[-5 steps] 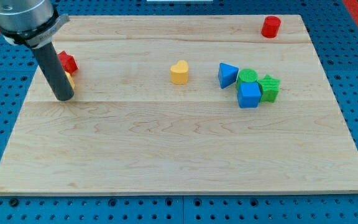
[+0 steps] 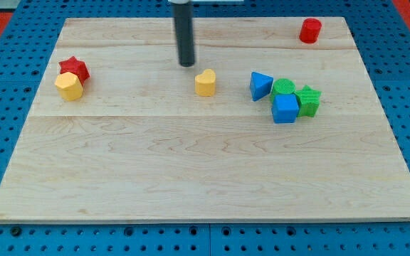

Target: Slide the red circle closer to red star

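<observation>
The red circle (image 2: 309, 30) stands near the board's top right corner. The red star (image 2: 74, 69) sits at the left side, touching a yellow hexagon-like block (image 2: 69, 86) just below it. My tip (image 2: 186, 64) is on the board at upper middle, a little up and left of the yellow heart (image 2: 205, 82). The tip is far left of the red circle and well right of the red star, touching no block.
A cluster lies right of centre: blue triangle (image 2: 260, 84), green circle (image 2: 284, 87), blue cube (image 2: 285, 109) and green star (image 2: 307, 100). The wooden board (image 2: 205, 178) rests on a blue perforated base.
My tip has moved from the left side, beside the red star and yellow block, rightward and up to the board's upper middle. The blocks have not moved.
</observation>
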